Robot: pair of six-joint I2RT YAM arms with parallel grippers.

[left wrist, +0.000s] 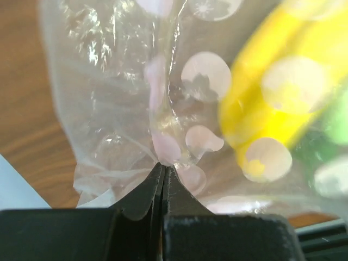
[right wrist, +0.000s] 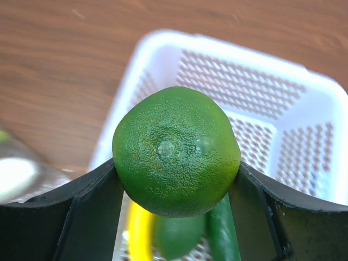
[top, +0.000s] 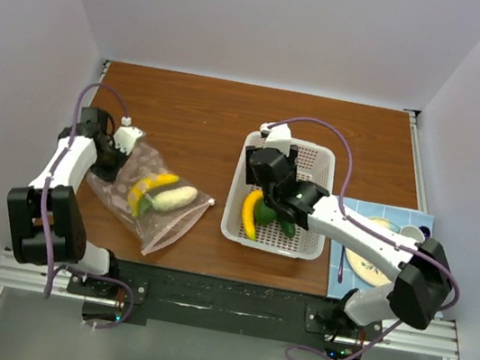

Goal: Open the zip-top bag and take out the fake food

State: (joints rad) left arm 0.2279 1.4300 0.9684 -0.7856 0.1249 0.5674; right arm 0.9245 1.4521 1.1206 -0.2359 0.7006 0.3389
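Note:
The zip-top bag [top: 150, 202] lies on the wooden table at the left, with a yellow piece [top: 149, 188] and a pale piece [top: 175, 195] of fake food inside. My left gripper [top: 124, 151] is shut on the bag's far edge. The left wrist view shows its tips [left wrist: 163, 167] pinching the crinkled plastic [left wrist: 109, 109], yellow food [left wrist: 272, 103] behind it. My right gripper [right wrist: 176, 174] is shut on a round green fruit [right wrist: 176, 147] above the white basket [right wrist: 261, 103]. In the top view the gripper [top: 271, 168] hides the fruit.
The white perforated basket [top: 321, 161] holds a yellow banana [top: 251, 214] and green pieces [top: 269, 212]. A cream plate [top: 371, 263] on a blue mat [top: 356, 209] sits at the right, partly under my right arm. White walls enclose the table.

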